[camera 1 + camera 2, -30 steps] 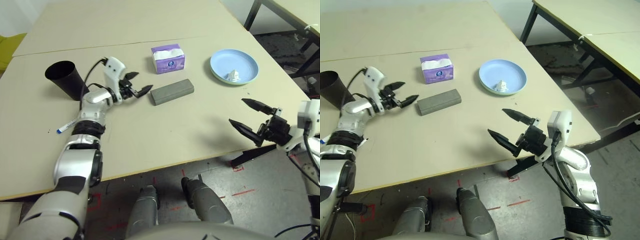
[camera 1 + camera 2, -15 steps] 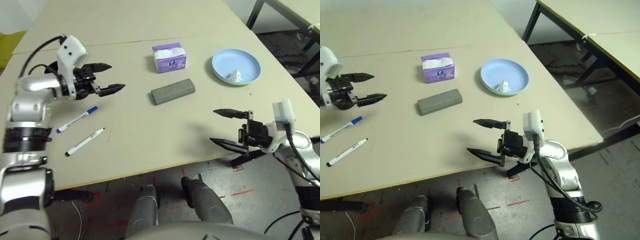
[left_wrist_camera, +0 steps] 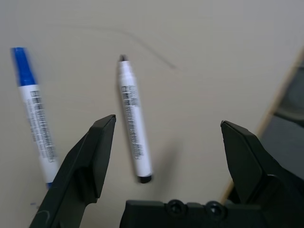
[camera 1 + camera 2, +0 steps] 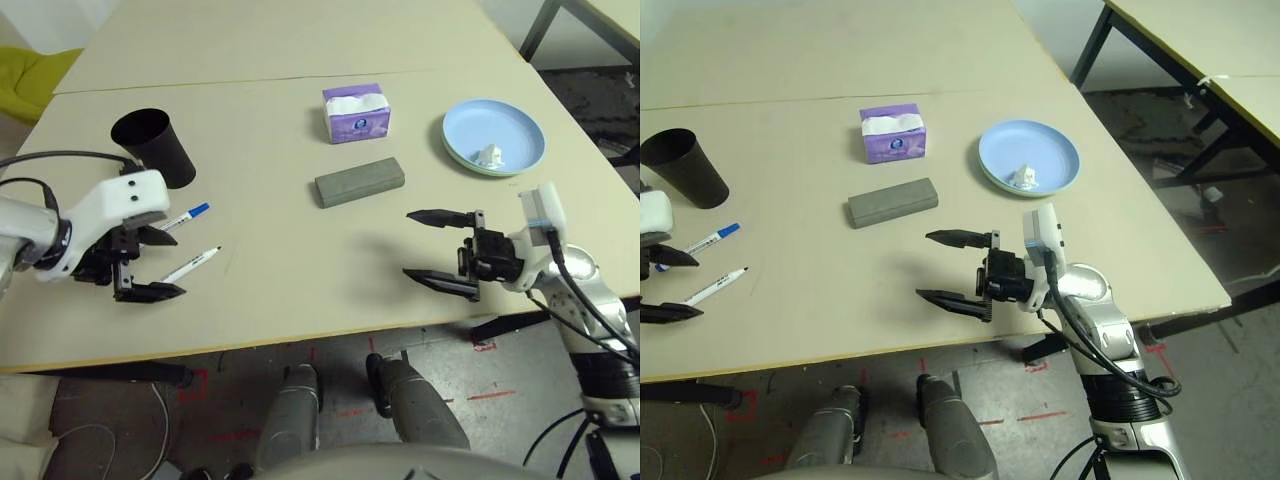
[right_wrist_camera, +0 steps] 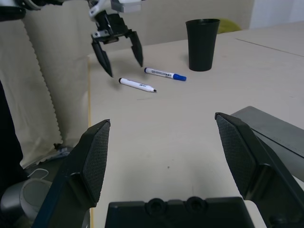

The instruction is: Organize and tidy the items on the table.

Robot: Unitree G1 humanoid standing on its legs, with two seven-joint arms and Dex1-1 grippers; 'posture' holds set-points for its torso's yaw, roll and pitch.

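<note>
Under blue plate, green plate edge barely visible.

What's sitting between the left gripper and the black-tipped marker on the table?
Nothing visible. The left gripper, jaws open, hangs over the table right beside the black-tipped marker; in the left wrist view only bare tabletop separates the fingers from it. The blue-capped marker lies off to the side, toward the black cup.
</note>
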